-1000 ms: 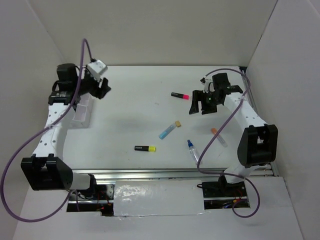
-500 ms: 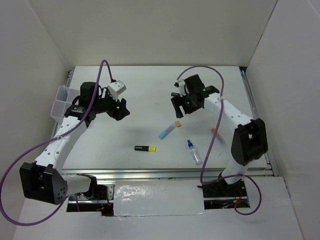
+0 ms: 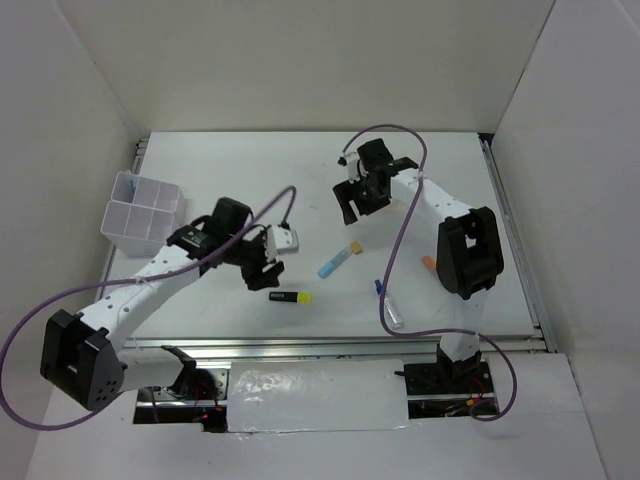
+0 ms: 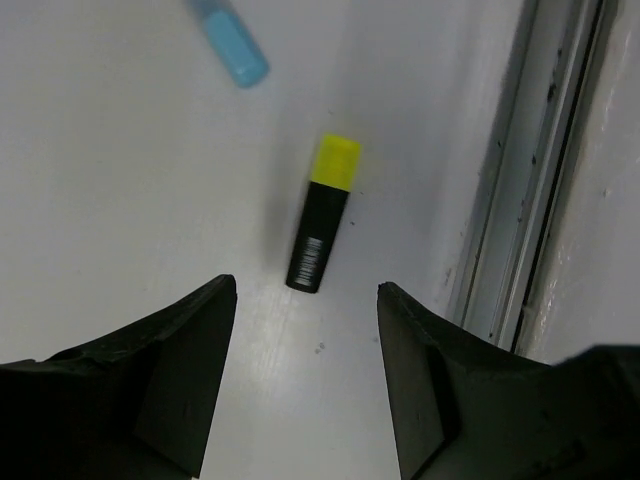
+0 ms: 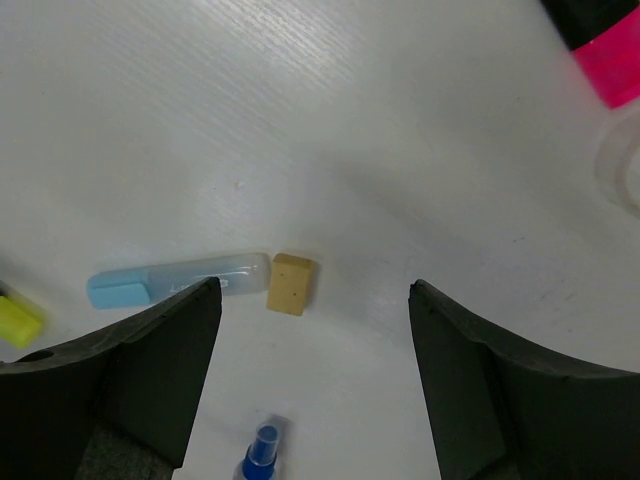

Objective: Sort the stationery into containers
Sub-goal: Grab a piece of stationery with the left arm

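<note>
A black highlighter with a yellow cap lies near the table's front edge. My left gripper hovers just left of it, open and empty, the highlighter lying ahead between the fingertips. The light-blue marker with a tan end lies mid-table. My right gripper hangs open above the table behind it, holding nothing. A pink-capped highlighter and a clear tape ring show at the right wrist view's edge. The compartment box stands far left.
A blue-capped bottle lies right of the marker near the front. An orange-capped tube peeks out beside the right arm's elbow. The metal front rail runs close to the yellow-capped highlighter. White walls enclose the table.
My left arm swung from the compartment box toward the middle, ending by the yellow-capped highlighter. My right arm moved left over the pink-capped highlighter, which it now hides from above.
</note>
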`<control>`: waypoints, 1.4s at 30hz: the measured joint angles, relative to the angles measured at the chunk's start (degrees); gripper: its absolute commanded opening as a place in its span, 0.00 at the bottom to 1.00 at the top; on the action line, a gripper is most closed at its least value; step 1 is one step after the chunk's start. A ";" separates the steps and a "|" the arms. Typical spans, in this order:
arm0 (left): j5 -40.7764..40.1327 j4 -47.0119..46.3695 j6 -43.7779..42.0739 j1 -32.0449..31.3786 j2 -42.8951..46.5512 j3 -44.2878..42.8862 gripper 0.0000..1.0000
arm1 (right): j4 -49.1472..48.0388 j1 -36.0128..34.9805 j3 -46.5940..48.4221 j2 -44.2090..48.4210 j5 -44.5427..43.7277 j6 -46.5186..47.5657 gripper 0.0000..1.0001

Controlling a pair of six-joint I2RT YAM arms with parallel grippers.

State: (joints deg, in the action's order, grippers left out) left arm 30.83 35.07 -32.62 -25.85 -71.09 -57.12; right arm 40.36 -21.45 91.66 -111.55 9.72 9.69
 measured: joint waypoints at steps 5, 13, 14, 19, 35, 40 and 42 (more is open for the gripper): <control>-6.58 -0.92 -2.05 -8.57 -6.36 3.19 0.69 | 1.22 2.05 -1.40 1.20 3.63 -2.54 0.82; -12.83 -7.21 -3.48 -14.82 -17.09 1.66 0.67 | 1.79 5.62 -3.61 7.26 6.69 -4.70 0.82; -13.46 -7.69 -3.50 -15.98 -18.27 1.01 0.66 | 1.92 5.92 -3.85 7.69 6.86 -4.74 0.82; -17.11 -8.46 -3.43 -21.24 -23.50 -1.79 0.63 | 2.89 7.69 -4.04 8.02 7.98 -4.94 0.82; -30.05 7.69 -2.86 -28.63 -41.27 -21.22 0.57 | 4.50 15.76 -6.01 8.31 9.90 -4.85 0.82; -33.44 14.60 -1.55 -30.84 -44.78 -25.16 0.56 | 4.48 16.28 -6.21 8.41 10.80 -4.72 0.82; -34.67 16.35 -1.29 -31.04 -45.81 -26.18 0.56 | 4.42 16.44 -6.60 8.57 11.04 -4.70 0.82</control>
State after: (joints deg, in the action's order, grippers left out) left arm -3.84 51.42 -33.91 -56.88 -116.90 -83.31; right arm 44.77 -5.02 85.06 -102.98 20.75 4.99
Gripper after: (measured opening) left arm 0.561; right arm 0.822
